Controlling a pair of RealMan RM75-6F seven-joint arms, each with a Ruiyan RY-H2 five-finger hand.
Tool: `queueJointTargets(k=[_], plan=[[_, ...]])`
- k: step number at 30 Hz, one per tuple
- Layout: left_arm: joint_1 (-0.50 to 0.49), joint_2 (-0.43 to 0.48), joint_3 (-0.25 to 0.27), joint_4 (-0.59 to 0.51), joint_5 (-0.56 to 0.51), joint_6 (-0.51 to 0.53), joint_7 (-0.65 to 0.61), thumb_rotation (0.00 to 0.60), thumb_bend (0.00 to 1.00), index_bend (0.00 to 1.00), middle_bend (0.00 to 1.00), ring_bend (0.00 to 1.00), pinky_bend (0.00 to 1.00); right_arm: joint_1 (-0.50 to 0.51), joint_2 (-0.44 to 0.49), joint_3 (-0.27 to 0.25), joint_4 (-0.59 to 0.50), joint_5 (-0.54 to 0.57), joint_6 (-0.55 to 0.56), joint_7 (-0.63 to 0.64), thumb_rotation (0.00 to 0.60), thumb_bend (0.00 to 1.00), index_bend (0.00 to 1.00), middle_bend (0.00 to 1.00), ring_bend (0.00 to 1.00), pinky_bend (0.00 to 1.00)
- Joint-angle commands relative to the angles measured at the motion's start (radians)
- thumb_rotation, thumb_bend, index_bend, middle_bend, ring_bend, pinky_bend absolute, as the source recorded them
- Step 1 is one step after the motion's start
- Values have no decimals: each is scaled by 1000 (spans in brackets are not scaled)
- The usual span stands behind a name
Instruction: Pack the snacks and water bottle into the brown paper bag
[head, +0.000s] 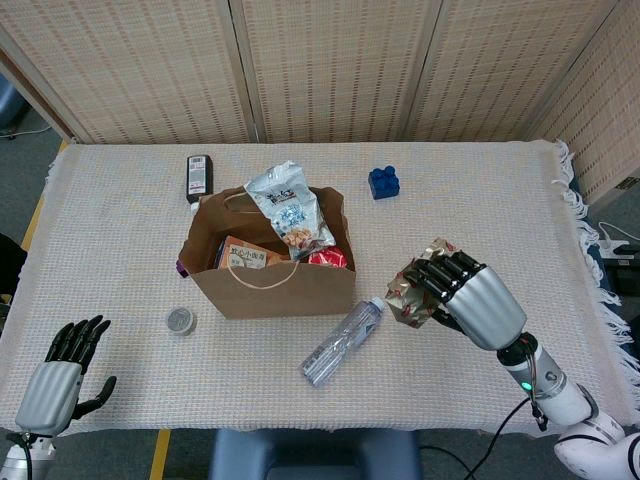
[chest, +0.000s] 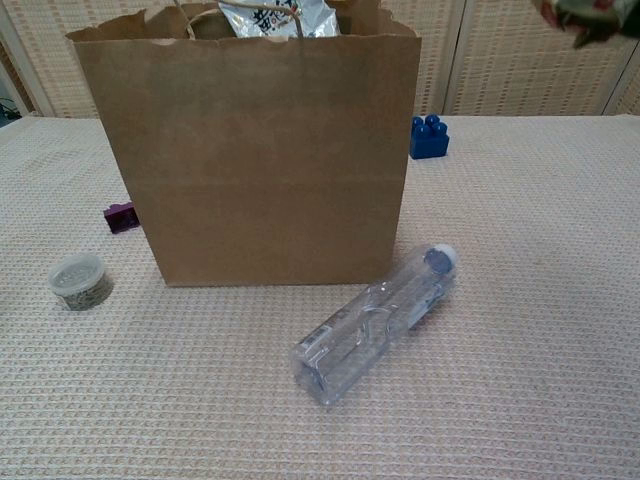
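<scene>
Woven-cloth bench (head: 480, 210) before wicker screens, upright brown paper bag (head: 270, 262) holding snacks, water bottle (head: 343, 341) lying just in front, right hand (head: 462, 295) raised, fingers closed around gold snack packet (head: 412, 290), left hand (head: 62, 376) spread, empty, at near-left edge.

- Setting reads as an indoor robot test or demonstration area, not a lived-in home.
- A table (head: 480, 200) is covered edge to edge by a beige woven cloth, fringed along its right edge.
- Folding screens (head: 330, 65) of woven cane panels stand along the far edge, closing off the background.
- Grey floor (head: 25, 175) shows past the left edge, with yellow tape (head: 160, 452) marking near the front-left corner.
- A power strip with cables (head: 618, 252) lies on the floor beyond the right edge.
- A dark padded seat or base (head: 315, 455) sits at the near edge.
</scene>
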Motion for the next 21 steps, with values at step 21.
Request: queueJointTargets(k=[21], plan=[[2, 29, -10, -3, -13, 11, -71, 600, 364, 0, 0, 0, 28, 360, -548, 367, -42, 532, -167, -517, 600, 457, 604, 511, 541, 617]])
